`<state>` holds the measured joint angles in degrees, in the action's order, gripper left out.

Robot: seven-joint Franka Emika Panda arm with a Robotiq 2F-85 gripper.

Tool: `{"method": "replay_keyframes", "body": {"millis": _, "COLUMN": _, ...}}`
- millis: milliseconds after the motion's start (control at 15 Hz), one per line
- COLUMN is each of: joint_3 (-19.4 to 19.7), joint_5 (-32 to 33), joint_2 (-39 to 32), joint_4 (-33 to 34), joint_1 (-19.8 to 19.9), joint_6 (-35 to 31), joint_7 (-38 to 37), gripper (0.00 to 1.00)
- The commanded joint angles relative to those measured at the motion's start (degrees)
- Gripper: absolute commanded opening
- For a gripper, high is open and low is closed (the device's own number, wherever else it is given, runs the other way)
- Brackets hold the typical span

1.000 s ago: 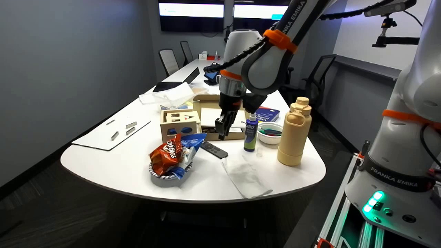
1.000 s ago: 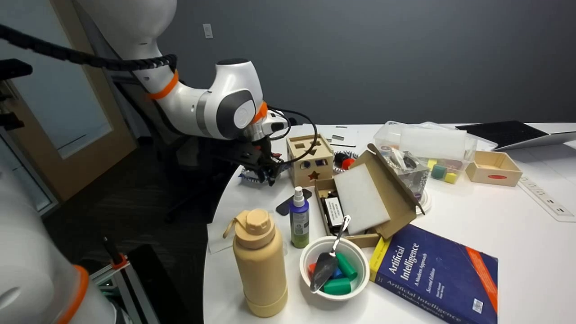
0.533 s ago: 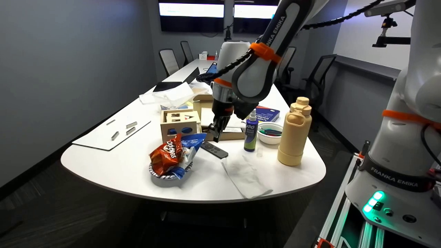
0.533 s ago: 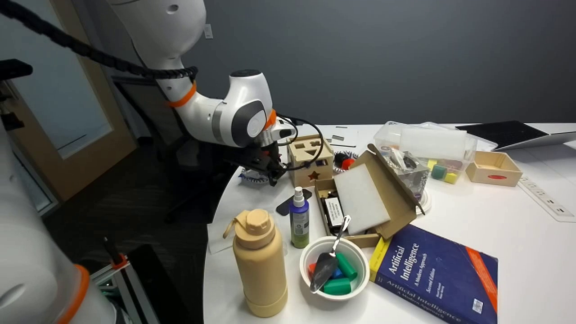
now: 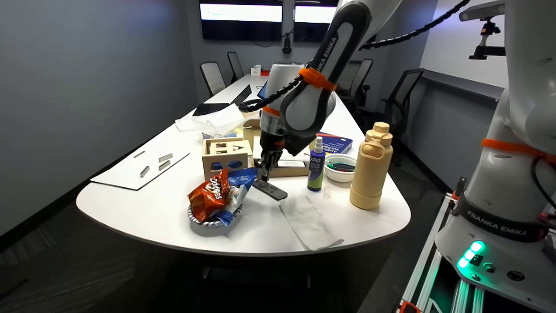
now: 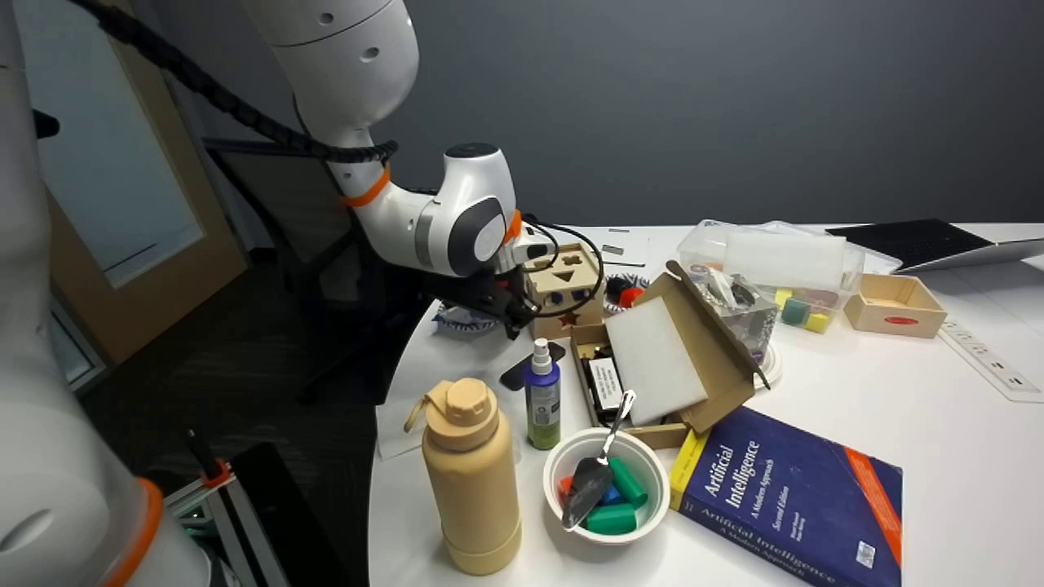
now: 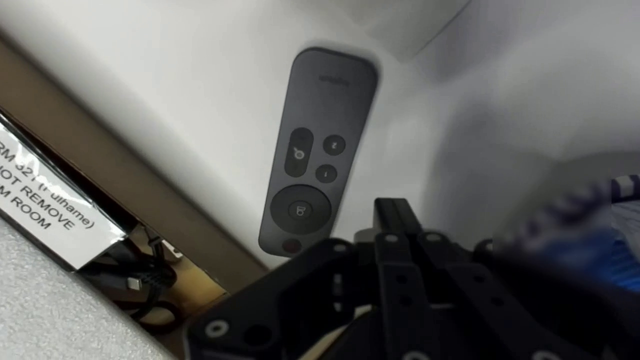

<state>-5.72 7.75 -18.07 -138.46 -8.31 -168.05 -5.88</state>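
Observation:
My gripper (image 7: 392, 206) is shut, with its fingertips pressed together and nothing between them. In both exterior views the gripper (image 5: 264, 174) (image 6: 514, 328) hangs low over the table. A dark grey remote (image 7: 320, 150) lies flat on the table, nearest to the fingertips; they are beside its button end, apart from it. The remote also shows in both exterior views (image 5: 271, 190) (image 6: 515, 377). A wooden shape-sorter box (image 5: 226, 167) stands next to the gripper. A patterned bowl (image 5: 209, 223) with a red snack bag (image 5: 208, 201) and a blue bag (image 5: 244, 176) is in front of it.
An open cardboard box (image 6: 718, 359) holds a labelled black item and cables. A spray bottle (image 5: 316, 169), a tan bottle (image 5: 370, 174) and a white bowl (image 6: 656, 489) with blocks and a cake server stand nearby. A blue book (image 6: 791, 489) and a napkin (image 5: 310, 224) lie on the table.
In the exterior views the arm has shifted a little sideways and lowered slightly, bringing the gripper closer to the remote and the wooden box. The objects have not moved.

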Motion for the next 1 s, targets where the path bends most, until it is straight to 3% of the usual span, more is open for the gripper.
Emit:
{"method": "replay_keyframes", "body": {"millis": 0, "joint_3": 2.10, "joint_5": 0.27, "joint_2": -3.52, "joint_4": 3.41, "joint_1": -1.40, "joint_6": -2.11, "joint_7": 0.72, "gripper": 0.00}}
{"method": "replay_keyframes", "body": {"millis": 933, "joint_3": 6.34, "joint_5": -0.22, "joint_2": -9.98, "joint_4": 6.28, "joint_1": -3.07, "joint_6": -5.12, "joint_7": 0.79, "gripper": 0.00}}
